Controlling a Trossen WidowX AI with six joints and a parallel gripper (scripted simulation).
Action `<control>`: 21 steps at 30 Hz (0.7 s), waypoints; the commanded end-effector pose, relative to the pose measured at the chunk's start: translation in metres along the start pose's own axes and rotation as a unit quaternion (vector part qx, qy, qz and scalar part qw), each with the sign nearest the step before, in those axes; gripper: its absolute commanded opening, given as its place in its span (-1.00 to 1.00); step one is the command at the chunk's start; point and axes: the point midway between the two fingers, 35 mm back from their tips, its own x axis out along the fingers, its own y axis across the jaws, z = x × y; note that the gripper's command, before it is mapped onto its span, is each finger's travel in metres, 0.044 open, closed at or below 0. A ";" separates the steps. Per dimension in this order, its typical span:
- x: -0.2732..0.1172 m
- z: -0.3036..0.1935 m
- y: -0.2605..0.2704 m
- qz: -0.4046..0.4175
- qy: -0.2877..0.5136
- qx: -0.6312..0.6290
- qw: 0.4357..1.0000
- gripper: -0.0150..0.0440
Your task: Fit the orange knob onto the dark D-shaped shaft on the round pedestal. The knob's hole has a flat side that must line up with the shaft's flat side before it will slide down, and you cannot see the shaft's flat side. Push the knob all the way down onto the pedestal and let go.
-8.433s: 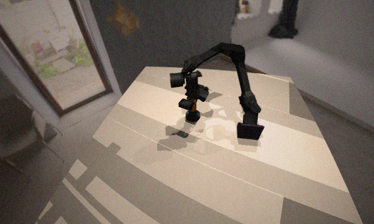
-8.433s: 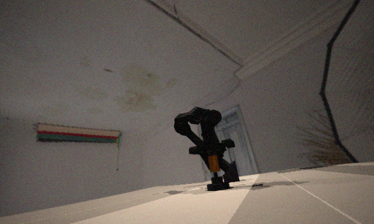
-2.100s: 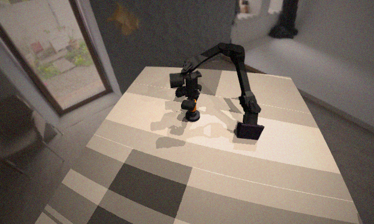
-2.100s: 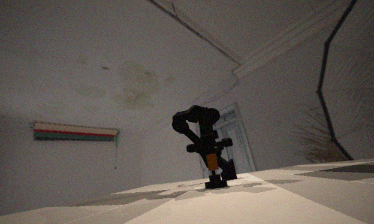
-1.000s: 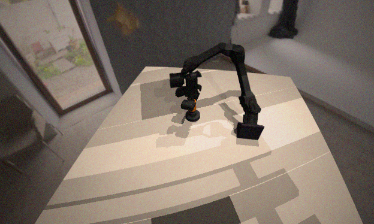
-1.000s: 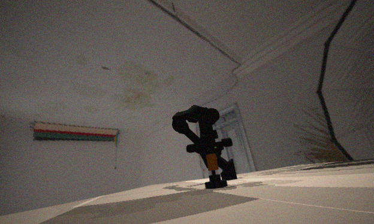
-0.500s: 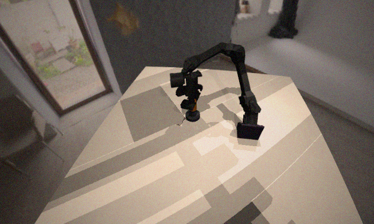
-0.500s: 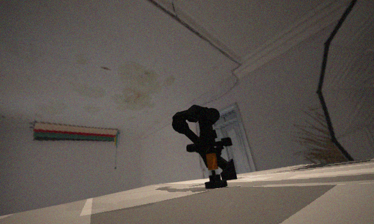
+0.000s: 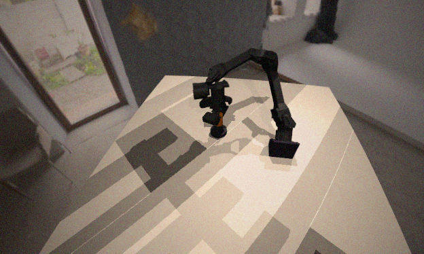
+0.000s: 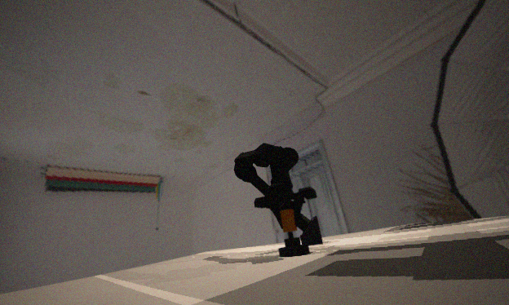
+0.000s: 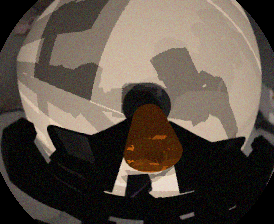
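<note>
The orange knob [image 9: 221, 120] [image 10: 288, 221] [image 11: 152, 142] is upright between the fingers of my gripper [image 9: 219, 117] [image 10: 288, 216] [image 11: 149, 123], which is shut on it. The dark round pedestal [image 9: 217, 133] [image 10: 294, 250] [image 11: 138, 96] stands on the table right below the knob. In the exterior view a short piece of the dark shaft [image 10: 290, 235] shows between the knob's lower end and the pedestal, so the knob is not down on the pedestal. The shaft's top, its flat side and the knob's hole are hidden; whether the shaft's tip is inside the hole I cannot tell.
The arm's dark base block [image 9: 283, 149] stands on the patterned table [image 9: 340, 193], to the right of the pedestal in the top view. The arm arches up from it and comes down over the pedestal. Dark and light patches and shadows cross the table top.
</note>
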 end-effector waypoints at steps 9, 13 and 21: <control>0.000 0.000 0.000 0.000 -0.001 0.003 1.000 -0.49; -0.003 0.001 0.000 0.000 -0.001 0.003 1.000 -0.49; -0.003 0.003 0.001 0.000 -0.001 0.102 0.995 -0.49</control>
